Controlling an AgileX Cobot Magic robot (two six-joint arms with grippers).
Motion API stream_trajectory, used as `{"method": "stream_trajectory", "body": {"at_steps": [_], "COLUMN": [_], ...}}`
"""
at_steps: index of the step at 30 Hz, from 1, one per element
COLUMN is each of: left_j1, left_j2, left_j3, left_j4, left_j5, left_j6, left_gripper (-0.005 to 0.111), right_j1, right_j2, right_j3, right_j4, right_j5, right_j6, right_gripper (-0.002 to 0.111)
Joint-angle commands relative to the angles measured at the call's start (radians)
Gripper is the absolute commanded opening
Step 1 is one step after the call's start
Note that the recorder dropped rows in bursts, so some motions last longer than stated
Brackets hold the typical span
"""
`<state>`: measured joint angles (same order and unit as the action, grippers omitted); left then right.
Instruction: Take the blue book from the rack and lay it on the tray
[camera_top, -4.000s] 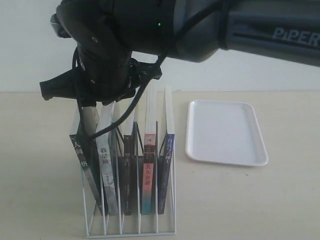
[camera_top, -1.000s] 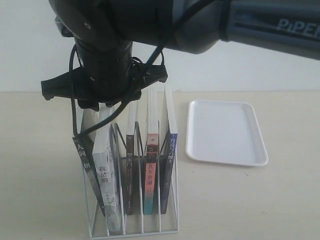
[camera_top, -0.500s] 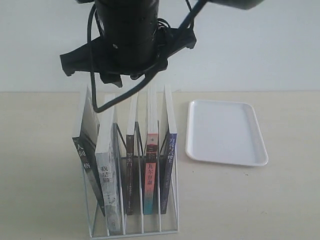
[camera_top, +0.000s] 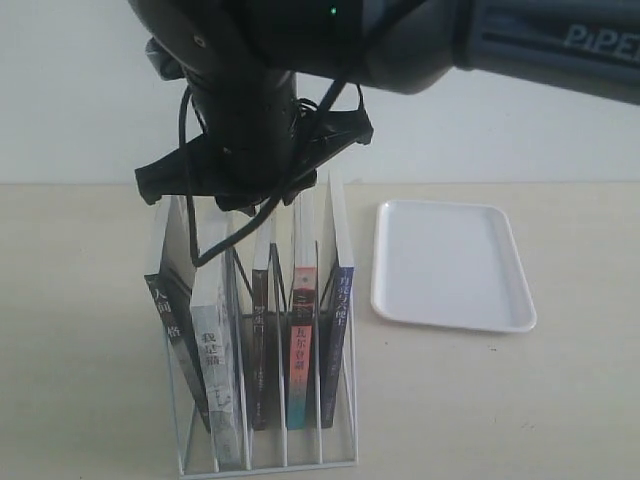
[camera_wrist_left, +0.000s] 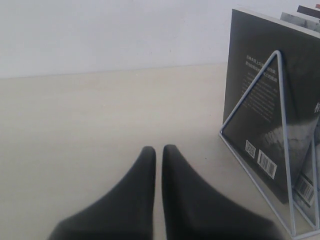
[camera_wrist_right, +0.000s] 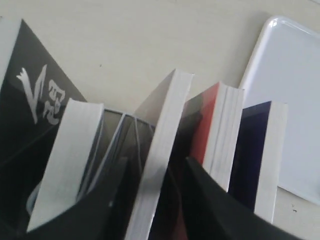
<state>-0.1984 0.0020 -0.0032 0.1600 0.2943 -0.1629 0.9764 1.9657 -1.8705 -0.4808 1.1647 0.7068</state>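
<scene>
nothing of the job is done yet. the blue book (camera_top: 338, 335) stands upright in the end slot of the rack (camera_top: 268, 466), on the side toward the tray (camera_top: 455, 265), which lies just beside the rack. the right gripper (camera_wrist_right: 156, 164) hangs over the rack with its fingers about a third open. they straddle the top of the middle book (camera_wrist_right: 161, 130), not the blue one, and grip nothing. the left gripper (camera_wrist_left: 158, 149) sits low on the rack's other side, fingers almost touching, empty. the grab, the lift and the laying down are all left to do.
</scene>
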Motion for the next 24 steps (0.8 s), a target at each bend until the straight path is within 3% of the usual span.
{"method": "stream_trajectory", "body": {"at_steps": [1,18,20,24], "left_j1": [0.003,0.003,0.003,0.003], "left_j2": [-0.002,-0.002,-0.002,-0.002], "left_j3": [0.003,0.003,0.003,0.003], "left_j4": [-0.003,-0.003,-0.003,-0.003], "left_j5": [-0.001,-0.001,-0.001,-0.001], "left_j6": [0.004,0.004,0.004,0.004], "left_gripper": [0.004,0.004,0.004,0.004], "right_j1": [-0.017,-0.038,-0.038,-0.038], "right_j2": [0.002,0.002,0.002,0.002], "right_j3": [-0.001,0.075,0.075,0.075], "right_j4": [0.035,0.053,0.053,0.053], "right_j5": [-0.025,-0.067,-0.069,-0.072], "right_j6": [-0.012,-0.014,-0.012,-0.012], "right_gripper": [0.039,0.039,0.035,0.011]}}
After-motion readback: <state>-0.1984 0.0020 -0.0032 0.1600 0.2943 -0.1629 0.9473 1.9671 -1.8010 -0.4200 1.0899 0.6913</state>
